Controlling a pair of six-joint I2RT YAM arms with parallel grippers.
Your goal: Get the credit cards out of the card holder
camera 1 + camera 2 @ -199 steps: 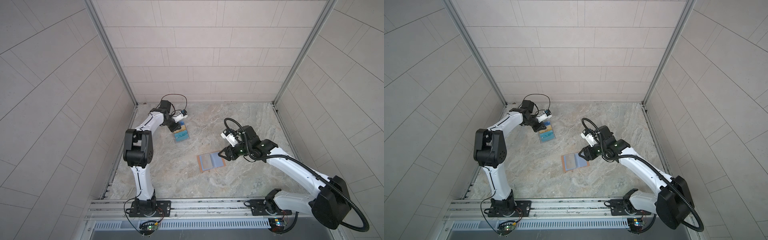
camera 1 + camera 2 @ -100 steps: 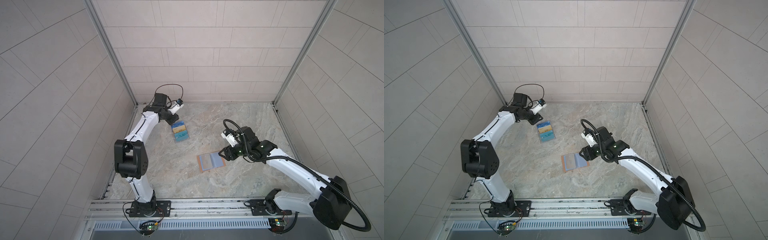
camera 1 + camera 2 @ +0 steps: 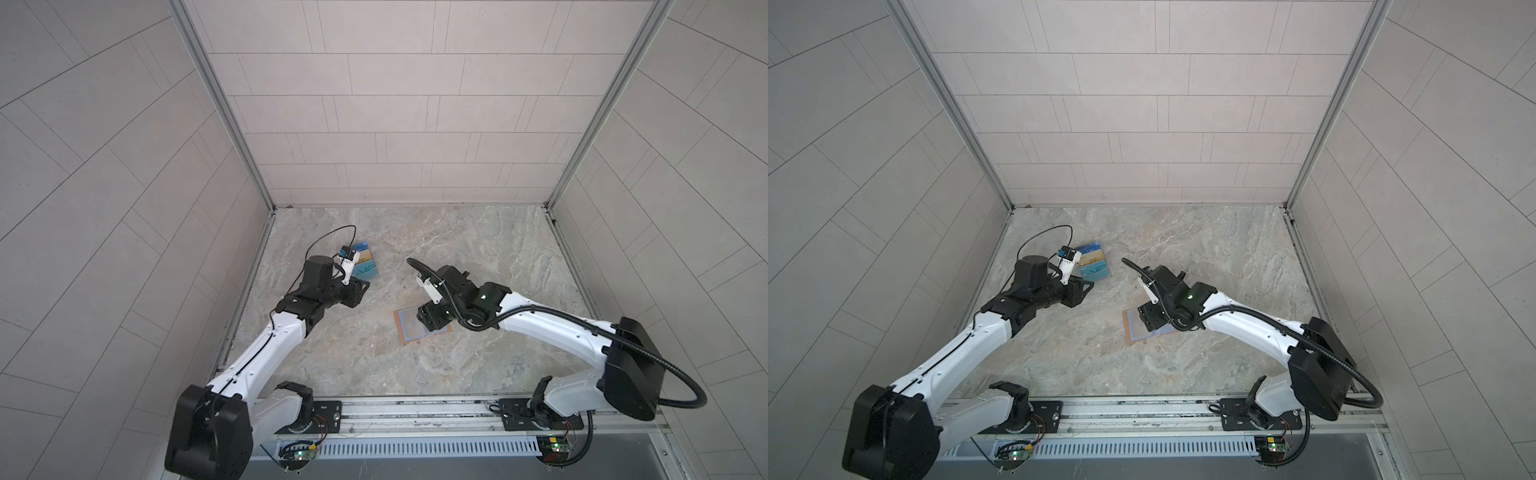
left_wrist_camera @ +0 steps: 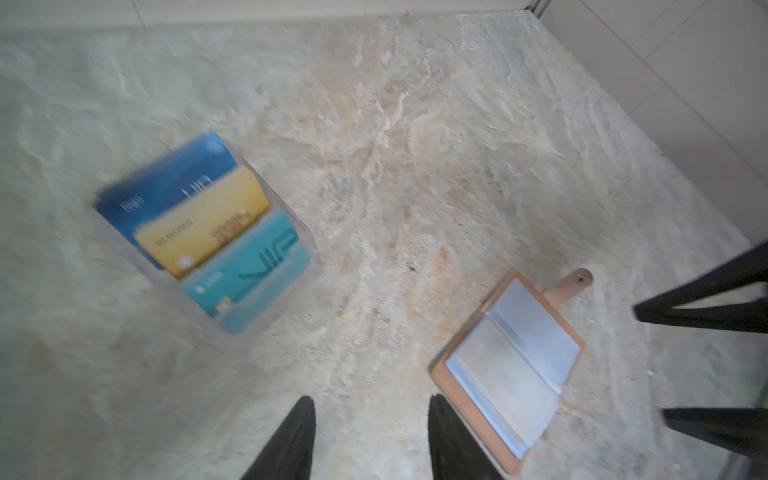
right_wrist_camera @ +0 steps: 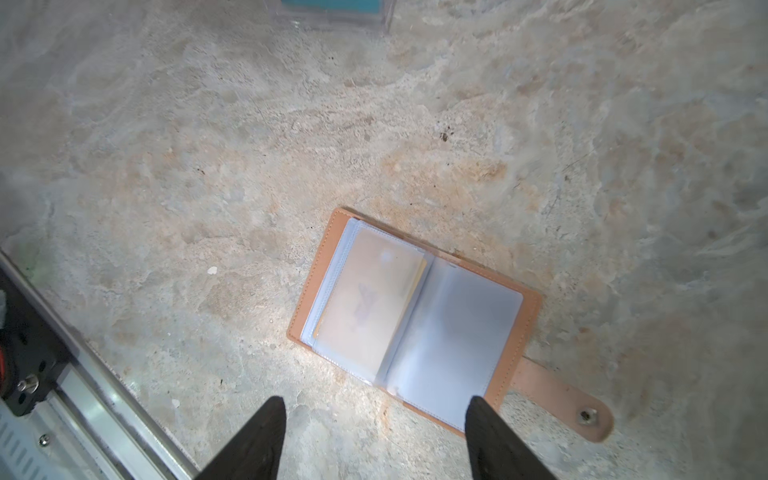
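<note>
Left gripper: jaws moderately apart with nothing between them, bare table beneath.
Left gripper, position: in both top views it hangs near the stack of cards and well apart from the wallet.
Right gripper: jaws spread wide and empty, with the fingertips just short of the wallet's near edge.
Right gripper, position: in both top views it hangs over the wallet and hides part of it.
Wallet: lies unfolded flat on the table, pale sleeves facing up. In the top views only one brown edge and some sleeve show.
Strap: lies flat beside the wallet with its snap visible. Only the wrist views show it.
Yellowish card: sits inside one frosted sleeve. Only the right wrist view shows it.
Stack of cards: blue, gold and teal cards overlap in a clear tray. In the top views the left wrist camera covers one corner of the stack.
Left wrist view: blurred, but shows the stack, the wallet and the right gripper's fingers together.
Right wrist view: sharp, but shows only the teal edge of the stack.
</note>
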